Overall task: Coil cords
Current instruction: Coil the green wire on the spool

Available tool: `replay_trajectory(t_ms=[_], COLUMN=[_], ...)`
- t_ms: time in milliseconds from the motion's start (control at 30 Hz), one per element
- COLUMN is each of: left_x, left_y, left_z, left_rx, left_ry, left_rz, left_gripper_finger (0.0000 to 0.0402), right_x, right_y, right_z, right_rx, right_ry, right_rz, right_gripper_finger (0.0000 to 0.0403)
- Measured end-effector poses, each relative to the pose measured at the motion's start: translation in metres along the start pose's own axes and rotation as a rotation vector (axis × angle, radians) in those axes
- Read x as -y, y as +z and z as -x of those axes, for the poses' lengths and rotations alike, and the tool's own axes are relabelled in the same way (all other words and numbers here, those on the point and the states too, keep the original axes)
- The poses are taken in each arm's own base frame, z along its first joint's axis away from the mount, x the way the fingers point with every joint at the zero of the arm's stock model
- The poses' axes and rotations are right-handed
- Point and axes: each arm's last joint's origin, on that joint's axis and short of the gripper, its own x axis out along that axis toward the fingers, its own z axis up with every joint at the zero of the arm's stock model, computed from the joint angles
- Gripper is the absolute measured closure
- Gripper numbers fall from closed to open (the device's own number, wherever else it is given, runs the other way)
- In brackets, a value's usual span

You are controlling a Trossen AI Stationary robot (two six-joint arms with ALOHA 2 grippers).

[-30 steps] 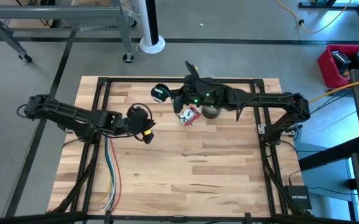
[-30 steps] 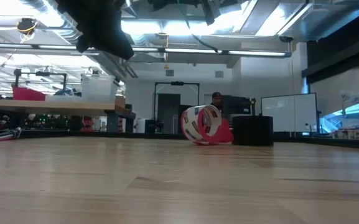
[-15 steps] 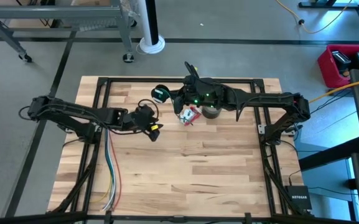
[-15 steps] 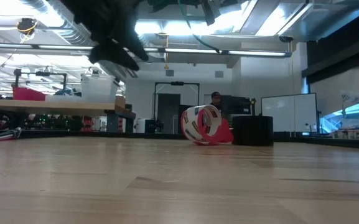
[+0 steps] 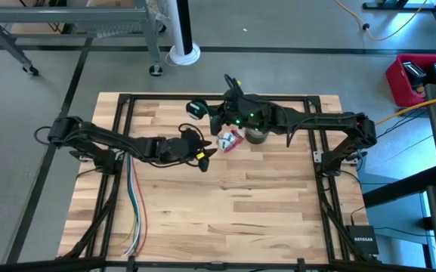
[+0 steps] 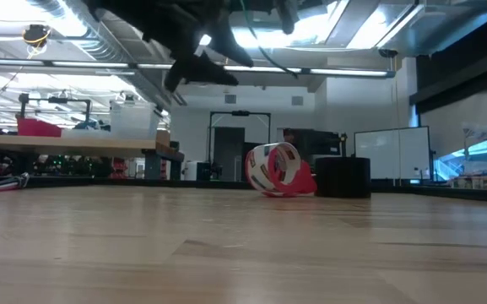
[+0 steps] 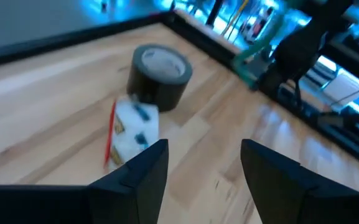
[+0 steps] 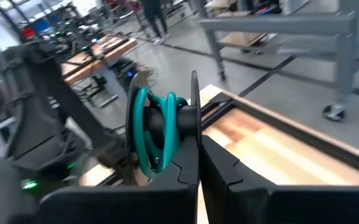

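Observation:
The cord is a small coil of teal-green and dark loops [image 8: 157,134] with a black round end piece. It hangs above the table's far middle [image 5: 195,110], where my right gripper [image 5: 205,113] is shut on it. My left gripper [image 5: 202,155] hovers open over the table's middle, nearer than the coil, with nothing between its fingers [image 7: 143,171]. It points at a white-and-red tape dispenser [image 7: 132,130] and a dark tape roll [image 7: 160,74]. In the low view the left gripper [image 6: 197,63] hangs high above the boards. My right gripper pinches the thin rim of the coil's black end piece between its two shut fingers [image 8: 188,168]. The fingers reach roughly level toward the table's left. The coil stands on edge beyond the fingertips, lifted clear of the table.
The white-and-red tape dispenser [image 5: 230,140] and the grey tape roll [image 5: 256,136] stand on the table under the right arm. Long green, yellow, red and white wires [image 5: 133,204] run along the left side toward the near edge. A black frame [image 5: 316,151] borders the wooden top.
My left gripper has moved toward the table's right edge, closer to the tape dispenser, and has opened. The right gripper has kept still with the coil.

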Motion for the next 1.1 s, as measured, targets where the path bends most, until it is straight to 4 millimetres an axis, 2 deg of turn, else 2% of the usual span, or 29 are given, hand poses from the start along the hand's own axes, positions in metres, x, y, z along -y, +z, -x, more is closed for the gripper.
replay_trajectory(t_ms=[333,667,933,1100], left_x=[0.013,0.016,0.025,0.022], left_y=[0.010,0.000,0.002,0.003], left_z=[-0.001,-0.016,-0.012,-0.013], left_rx=[0.311,0.335,0.388,0.391], left_ry=[0.155,0.147,0.099,0.112], left_rz=[-0.085,-0.071,-0.070,-0.067], left_gripper_finger=[0.0208,0.0208,0.0208,0.0208], right_x=[-0.001,-0.003,-0.002,-0.002], right_y=[0.006,0.013,0.014,0.014], right_z=[0.000,0.001,0.001,0.001], right_rx=[0.082,0.179,0.190,0.190], right_ry=[-0.021,-0.059,-0.083,-0.081], right_rz=[-0.005,-0.012,0.019,0.019], right_gripper_finger=[0.0400,0.0400,0.0400,0.0400])
